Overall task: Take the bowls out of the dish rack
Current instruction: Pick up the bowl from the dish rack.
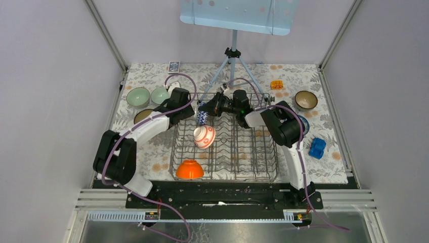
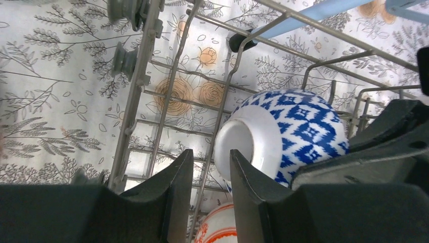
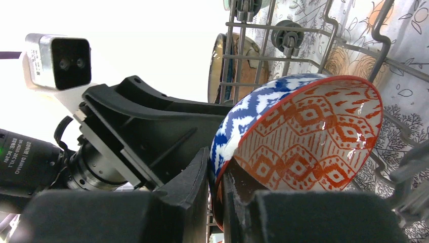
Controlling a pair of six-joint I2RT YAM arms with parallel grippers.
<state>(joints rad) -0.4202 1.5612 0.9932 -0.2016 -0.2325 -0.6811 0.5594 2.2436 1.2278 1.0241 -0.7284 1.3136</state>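
The grey wire dish rack sits mid-table. A blue-and-white bowl stands on edge at its back left. My right gripper is shut on that bowl's rim, one finger on the blue outside and one on the orange-patterned inside. My left gripper is open just left of the bowl's white foot, with a rack wire behind the gap. A red-and-white bowl and an orange bowl also sit in the rack.
Two pale green bowls and a brown bowl lie on the cloth left of the rack. Another brown bowl is at the right. A tripod stand rises behind the rack. A blue block lies at the right.
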